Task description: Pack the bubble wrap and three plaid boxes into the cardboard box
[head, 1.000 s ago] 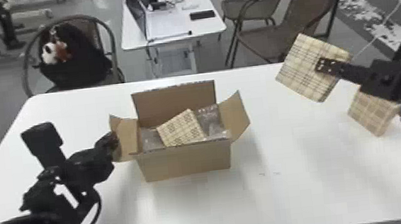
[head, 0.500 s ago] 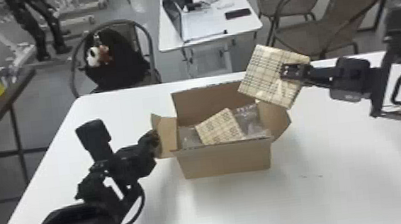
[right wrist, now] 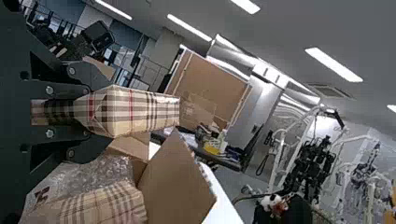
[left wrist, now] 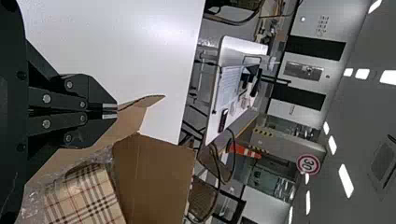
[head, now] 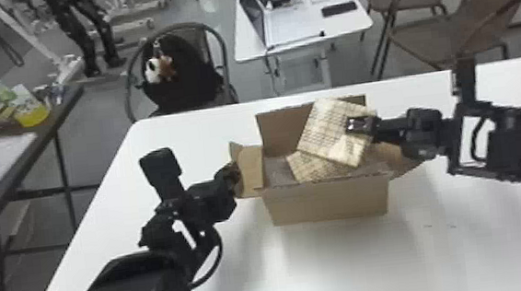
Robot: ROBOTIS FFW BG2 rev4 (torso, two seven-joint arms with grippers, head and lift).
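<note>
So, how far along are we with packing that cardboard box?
Past the start, I'd say. The bubble wrap and one plaid box are already inside the cardboard box. A second plaid box is in the right gripper, held above the opening. Left to do: set that one down inside, then, going by the task's three, probably pack one more.

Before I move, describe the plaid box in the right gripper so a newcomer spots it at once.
Find the open cardboard box on the white table. Above it, the right gripper holds the tilted plaid box. The lower plaid box lies inside, ungripped.
</note>
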